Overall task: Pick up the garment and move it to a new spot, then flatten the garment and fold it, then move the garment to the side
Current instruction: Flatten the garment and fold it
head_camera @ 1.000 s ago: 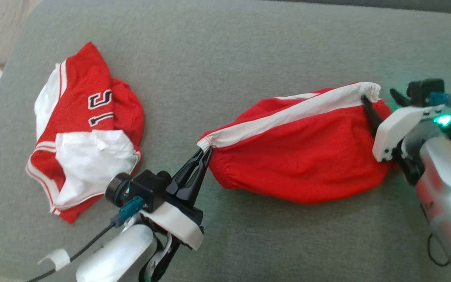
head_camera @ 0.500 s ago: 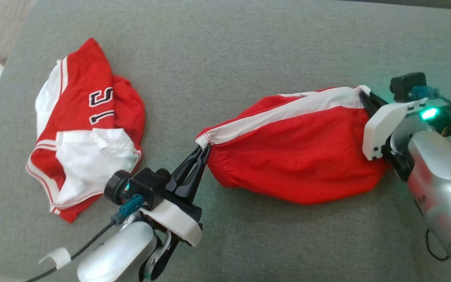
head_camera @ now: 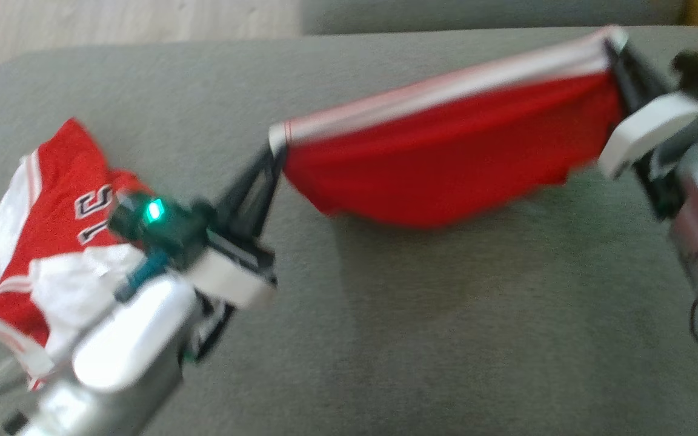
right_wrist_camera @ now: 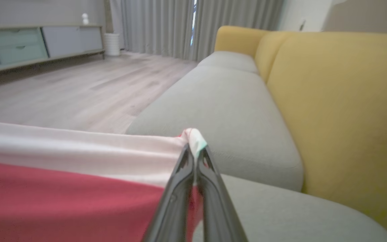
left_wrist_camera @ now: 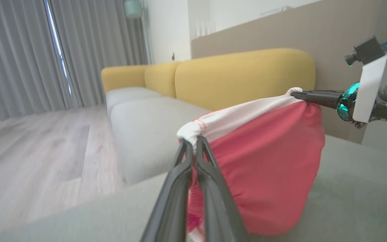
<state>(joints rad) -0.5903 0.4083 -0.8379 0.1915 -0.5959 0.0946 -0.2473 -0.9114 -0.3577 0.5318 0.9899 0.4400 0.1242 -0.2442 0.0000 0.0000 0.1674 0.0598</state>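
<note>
Pinching opposite ends of the white waistband (head_camera: 446,91), the left gripper (head_camera: 271,160) at ten o'clock and the newly clamped right gripper (head_camera: 612,51) at two o'clock have lifted the red garment (head_camera: 446,157) taut above the grey cushion (head_camera: 415,315); relocating it looks next.

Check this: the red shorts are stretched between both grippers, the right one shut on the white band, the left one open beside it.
One error: the left gripper is not open. The left wrist view shows it shut on the end of the white band. The rest stands: the red shorts are stretched between both, the right gripper shut on the band.
</note>
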